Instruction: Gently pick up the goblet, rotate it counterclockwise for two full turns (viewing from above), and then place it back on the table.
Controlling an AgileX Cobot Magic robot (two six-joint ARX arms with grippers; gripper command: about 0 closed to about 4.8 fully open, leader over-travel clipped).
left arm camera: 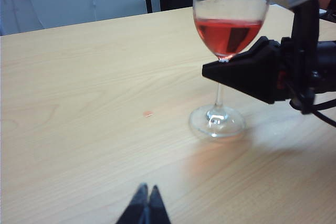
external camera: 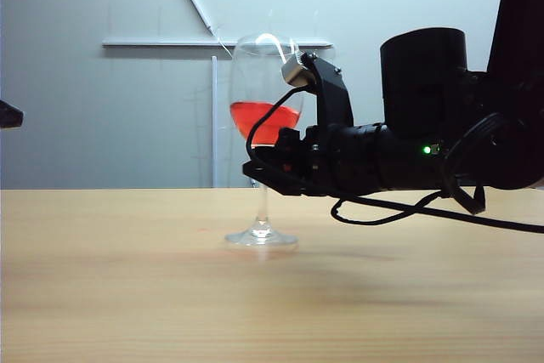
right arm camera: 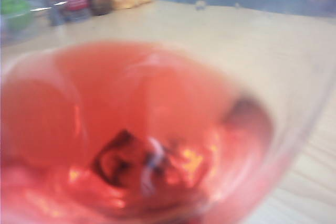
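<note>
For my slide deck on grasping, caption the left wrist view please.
Right end effector closed on the goblet stem beneath the bowl, foot on the table; left end effector shut, apart.

The right arm (external camera: 425, 155) is showing as matte black throughout, a thick round barrel ending in a blunt wedge-shaped right gripper (left arm camera: 231, 72). A small green light (external camera: 427, 150) is glowing on its side. A silver camera block (external camera: 297, 69) is sitting on a black bracket above it, and black cables (external camera: 399, 210) are looping underneath. The left gripper (left arm camera: 145, 208) is showing two slim black fingertips.
</note>
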